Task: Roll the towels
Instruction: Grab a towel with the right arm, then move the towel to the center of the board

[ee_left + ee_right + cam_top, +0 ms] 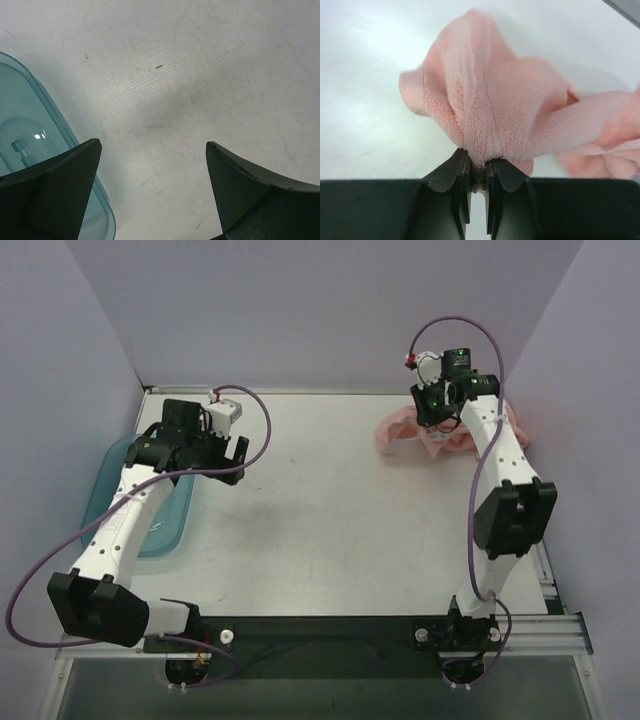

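The salmon-pink towel [405, 430] lies bunched at the far right of the table, partly under my right arm. In the right wrist view the towel [495, 110] rises in a crumpled fold from the gripper's closed fingers. My right gripper [476, 167] is shut on a pinch of the towel's edge and holds it up. My left gripper [232, 455] hangs over the left side of the table, far from the towel. In the left wrist view the left gripper [154, 145] is open and empty above bare table, with its fingers [240, 185] wide apart.
A translucent teal plastic tray [105, 475] sits at the left edge of the table, under my left arm; its rim [65, 130] shows beside the left finger. Purple walls stand close on the left, back and right. A metal rail [545, 575] runs along the right edge.
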`<state>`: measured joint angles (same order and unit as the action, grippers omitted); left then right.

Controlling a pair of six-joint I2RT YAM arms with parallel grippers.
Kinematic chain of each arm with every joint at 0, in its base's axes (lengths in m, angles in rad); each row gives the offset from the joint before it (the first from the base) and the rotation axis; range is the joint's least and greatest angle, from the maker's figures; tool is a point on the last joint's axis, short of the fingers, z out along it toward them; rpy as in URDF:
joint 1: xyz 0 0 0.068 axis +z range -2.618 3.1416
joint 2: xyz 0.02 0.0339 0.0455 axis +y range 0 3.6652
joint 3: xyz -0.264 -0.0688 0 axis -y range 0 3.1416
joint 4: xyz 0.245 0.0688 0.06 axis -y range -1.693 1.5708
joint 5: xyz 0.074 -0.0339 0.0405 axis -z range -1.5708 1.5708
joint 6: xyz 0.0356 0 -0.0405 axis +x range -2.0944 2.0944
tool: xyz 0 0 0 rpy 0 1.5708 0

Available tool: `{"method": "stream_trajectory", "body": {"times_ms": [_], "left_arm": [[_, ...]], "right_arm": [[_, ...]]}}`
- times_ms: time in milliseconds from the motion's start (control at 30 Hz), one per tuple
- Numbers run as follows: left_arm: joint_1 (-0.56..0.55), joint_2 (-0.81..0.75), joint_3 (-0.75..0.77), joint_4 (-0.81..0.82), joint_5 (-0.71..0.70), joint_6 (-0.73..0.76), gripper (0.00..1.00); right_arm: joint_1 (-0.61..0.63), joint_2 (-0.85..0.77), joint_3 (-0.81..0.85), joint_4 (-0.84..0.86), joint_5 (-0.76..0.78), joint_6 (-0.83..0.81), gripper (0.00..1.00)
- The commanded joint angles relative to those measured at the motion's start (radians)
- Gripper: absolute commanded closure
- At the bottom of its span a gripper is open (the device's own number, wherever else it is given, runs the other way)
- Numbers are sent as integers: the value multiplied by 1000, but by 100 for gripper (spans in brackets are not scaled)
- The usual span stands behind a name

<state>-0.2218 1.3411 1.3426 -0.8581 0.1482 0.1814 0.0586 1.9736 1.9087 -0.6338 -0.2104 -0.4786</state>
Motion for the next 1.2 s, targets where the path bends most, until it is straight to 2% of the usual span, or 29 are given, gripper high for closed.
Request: {"method": "stream_trajectory", "body": {"times_ms": [0,100,200,367,467,500,567,600,633,667,733,767,800,900,1033,1100,1167], "left_arm": [[44,-66,58,14,131,-77,3],[93,-101,53,8,191,-92,3],[124,-137,46,-18,223,-82,3],[136,-187,29,-53,234,-71,3],[139,-217,3,-52,263,-62,3],[139,-218,-2,-53,270,-57,3],[137,-214,-14,-55,316,-19,3],[136,-208,-22,-53,356,9,3],[136,-203,-29,-53,399,79,3],[119,-197,-34,-52,471,108,3],[66,-162,-51,-39,476,148,3],[-3,-139,-54,-23,449,170,3],[-29,-91,-54,-10,435,177,3],[-141,22,-33,51,381,211,3],[-275,156,21,108,334,361,8],[-319,234,49,128,302,407,12],[-373,286,92,149,284,450,15]], "right_arm": [[101,-174,-121,-139,-213,308,100],[211,-214,-175,-129,-270,449,100],[271,-176,-181,-78,-305,595,100],[389,23,-76,-4,-441,754,100],[444,116,36,11,-529,791,74],[451,128,58,10,-538,784,47],[423,119,73,-7,-541,738,24],[402,105,66,-20,-540,718,0],[376,75,55,-35,-537,689,0],[300,61,34,-71,-532,633,0],[212,16,10,-111,-527,568,0],[170,2,-14,-160,-502,499,0],[88,-8,-23,-185,-476,477,0],[-44,-36,-75,-260,-404,374,7],[-158,-32,-99,-268,-288,311,16],[-187,-7,-79,-271,-250,319,24],[-224,31,-63,-274,-212,343,27]]}}
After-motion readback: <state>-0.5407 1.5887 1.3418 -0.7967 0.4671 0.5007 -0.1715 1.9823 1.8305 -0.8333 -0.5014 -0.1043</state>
